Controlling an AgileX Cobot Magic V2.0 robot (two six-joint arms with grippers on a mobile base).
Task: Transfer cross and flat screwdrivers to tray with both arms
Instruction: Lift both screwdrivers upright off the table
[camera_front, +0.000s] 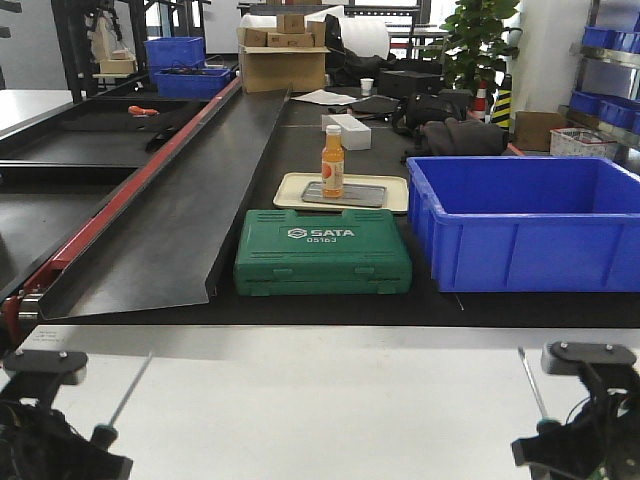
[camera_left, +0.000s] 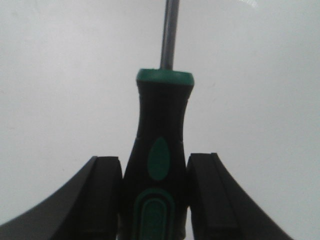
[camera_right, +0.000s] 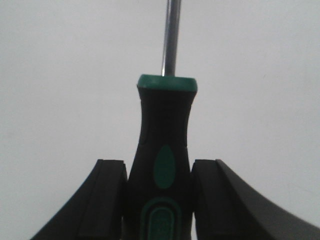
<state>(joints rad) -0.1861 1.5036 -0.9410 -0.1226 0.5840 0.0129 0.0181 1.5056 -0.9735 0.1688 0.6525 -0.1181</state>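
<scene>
Wrist views: both handles pinched, over white table.
Left gripper (camera_left: 155, 161) gripped left screwdriver (camera_left: 160, 125), right gripper (camera_right: 159, 165) gripped right screwdriver (camera_right: 165, 125); shafts pointed straight away from fingers (camera_left: 105, 195), toward far side.

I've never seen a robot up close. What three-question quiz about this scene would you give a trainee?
1. True or false: the left gripper is closed on the black-and-green handle of a screwdriver.
2. What stands on the cream tray? A) an orange bottle B) a hammer C) a coffee mug
3. Fill the gap: seen from the front camera, the green case lies to the ___ of the blue bin.

Key: 1 true; 2 A; 3 left.
</scene>
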